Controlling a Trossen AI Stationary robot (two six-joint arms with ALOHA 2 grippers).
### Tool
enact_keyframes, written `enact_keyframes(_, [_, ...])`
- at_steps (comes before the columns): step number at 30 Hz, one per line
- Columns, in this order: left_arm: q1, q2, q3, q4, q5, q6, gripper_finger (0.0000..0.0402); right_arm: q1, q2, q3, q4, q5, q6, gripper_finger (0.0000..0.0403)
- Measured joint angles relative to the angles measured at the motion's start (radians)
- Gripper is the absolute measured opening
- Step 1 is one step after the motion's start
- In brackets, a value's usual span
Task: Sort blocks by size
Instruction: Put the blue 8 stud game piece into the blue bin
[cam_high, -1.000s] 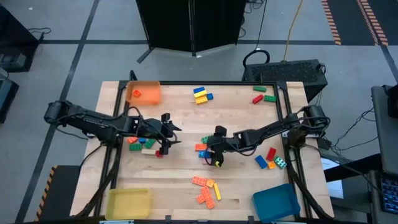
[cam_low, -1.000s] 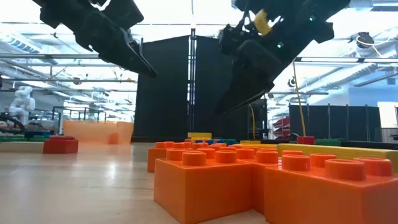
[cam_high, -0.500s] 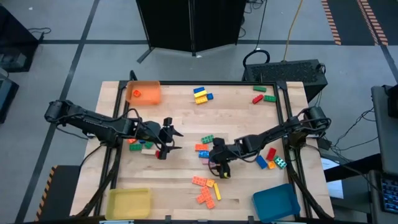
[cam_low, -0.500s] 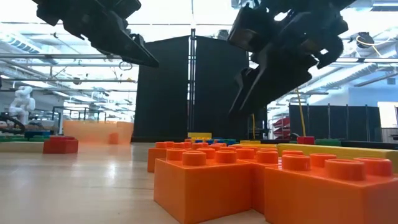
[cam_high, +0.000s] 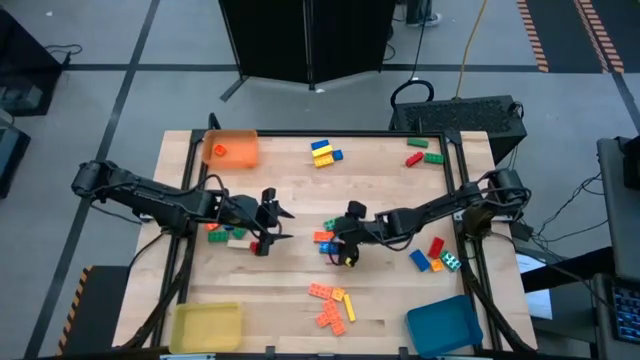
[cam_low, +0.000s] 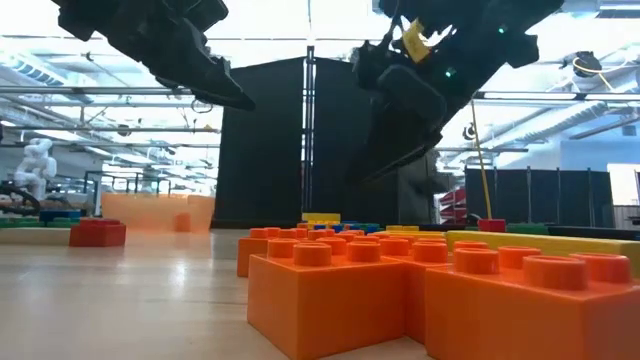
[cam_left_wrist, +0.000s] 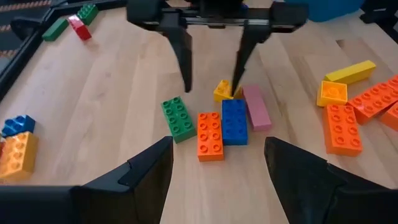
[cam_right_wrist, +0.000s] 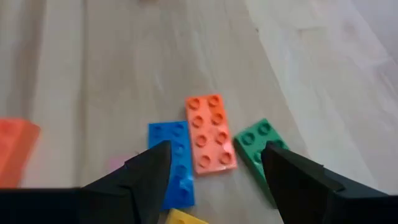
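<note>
Right gripper (cam_high: 341, 250) hangs over the middle of the table (cam_high: 290, 190), fingers apart and empty, directly above a small cluster of blocks: a green block (cam_right_wrist: 262, 142), an orange block (cam_right_wrist: 209, 133), a blue block (cam_right_wrist: 171, 163) and a pink block (cam_left_wrist: 256, 107) lying side by side, with a small yellow block (cam_left_wrist: 222, 90) at their edge. Left gripper (cam_high: 283, 224) sits left of centre, fingers likewise apart, holding nothing, facing that cluster. Further blocks lie scattered (orange bars (cam_high: 328, 304) near the front edge, others toward the rear and right edges). An orange tray (cam_high: 232, 149) occupies the rear-left corner, a yellow tray (cam_high: 206, 327) the front-left, a blue tray (cam_high: 444, 326) the front-right.
</note>
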Motion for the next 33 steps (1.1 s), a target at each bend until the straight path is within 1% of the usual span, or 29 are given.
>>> enact_keyframes(4, [-0.022, 0.0, 0.0, -0.01, -0.001, -0.017, 0.0254, -0.03, 0.0, 0.0, -0.091, 0.0, -0.111, 0.0242])
enact_keyframes(7, [-0.049, 0.0, 0.0, -0.013, -0.007, -0.017, 0.0254, -0.054, 0.0, 0.0, -0.149, 0.0, -0.16, 0.0242])
enact_keyframes(11, [-0.079, 0.0, 0.0, -0.016, -0.064, -0.017, 0.0254, -0.073, 0.0, 0.0, -0.159, 0.002, -0.186, 0.0242])
enact_keyframes(15, [-0.085, 0.0, 0.0, -0.016, -0.096, -0.017, 0.0254, -0.091, 0.0, 0.0, -0.157, -0.004, -0.228, 0.0242])
enact_keyframes(19, [-0.085, 0.0, 0.0, -0.016, -0.098, -0.016, 0.0254, -0.119, 0.0, 0.0, -0.156, -0.089, -0.275, 0.0242])
enact_keyframes(23, [-0.079, 0.0, 0.0, -0.016, -0.118, -0.014, 0.0254, -0.148, 0.0, 0.0, -0.156, -0.114, -0.324, 0.0242])
enact_keyframes(27, [-0.061, 0.0, 0.0, -0.016, -0.14, -0.008, 0.0254, -0.19, 0.002, 0.0, -0.14, -0.192, -0.367, 0.0242])
enact_keyframes(31, [-0.034, 0.005, 0.0, -0.015, -0.147, -0.007, 0.0254, -0.22, 0.034, 0.0, -0.105, -0.226, -0.4, 0.0242])
enact_keyframes(33, [-0.016, 0.019, 0.002, -0.012, -0.147, -0.008, 0.0254, -0.233, 0.047, 0.0, -0.089, -0.266, -0.415, 0.0242])
